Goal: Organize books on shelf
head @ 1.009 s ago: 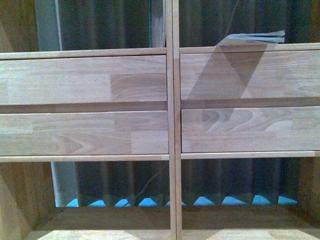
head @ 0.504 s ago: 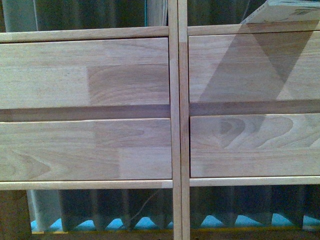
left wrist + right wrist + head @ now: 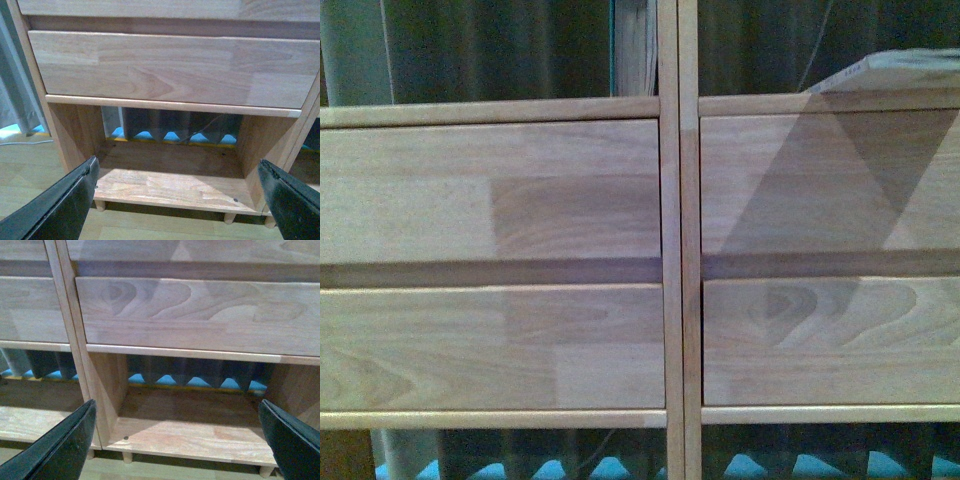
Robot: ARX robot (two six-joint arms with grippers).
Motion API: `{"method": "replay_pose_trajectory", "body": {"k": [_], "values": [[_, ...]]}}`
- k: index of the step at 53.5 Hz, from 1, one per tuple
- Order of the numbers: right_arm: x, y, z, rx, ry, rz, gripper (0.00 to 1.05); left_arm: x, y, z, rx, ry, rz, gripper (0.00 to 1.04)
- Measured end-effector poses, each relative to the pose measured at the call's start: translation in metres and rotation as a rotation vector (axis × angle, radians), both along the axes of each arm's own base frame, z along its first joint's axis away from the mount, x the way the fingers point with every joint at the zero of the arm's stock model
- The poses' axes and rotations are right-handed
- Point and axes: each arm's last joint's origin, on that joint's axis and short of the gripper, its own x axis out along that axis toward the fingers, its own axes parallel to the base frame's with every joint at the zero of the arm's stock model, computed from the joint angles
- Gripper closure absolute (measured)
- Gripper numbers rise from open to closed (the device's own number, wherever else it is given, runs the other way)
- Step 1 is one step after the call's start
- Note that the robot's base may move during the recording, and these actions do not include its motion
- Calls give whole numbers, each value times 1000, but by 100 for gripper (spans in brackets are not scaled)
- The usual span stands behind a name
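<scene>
Thin paperback (image 3: 905,70): flat in the upper right compartment, at its front edge.
Teal-green book (image 3: 635,50): upright in the upper left compartment, against the central divider (image 3: 670,250) of the shelf (image 3: 490,110).
Drawer fronts (image 3: 490,190): four, shut, below both books.
Left gripper (image 3: 177,164), right gripper (image 3: 176,405): each spread wide, holding nothing, low before the bottom compartments.
Step, as judged: approach, no book yet taken. The next move calls for lifting an arm well above the drawers.
Room: upper openings are backless, with a dark curtain (image 3: 500,50) behind. The divider crowds the upright book.
</scene>
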Motion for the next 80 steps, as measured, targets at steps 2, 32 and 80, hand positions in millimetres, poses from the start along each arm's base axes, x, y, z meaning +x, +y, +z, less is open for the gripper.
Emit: {"method": "replay_pose_trajectory", "body": {"k": [2, 32, 80], "values": [[0, 0, 0, 0, 0, 0, 7, 0, 0, 0, 0, 0, 0, 7], [43, -5, 48, 302, 46, 303, 7, 0, 0, 0, 3, 0, 0, 7], [239, -28, 104, 898, 22, 159, 7, 0, 0, 0, 3, 0, 0, 7]]}}
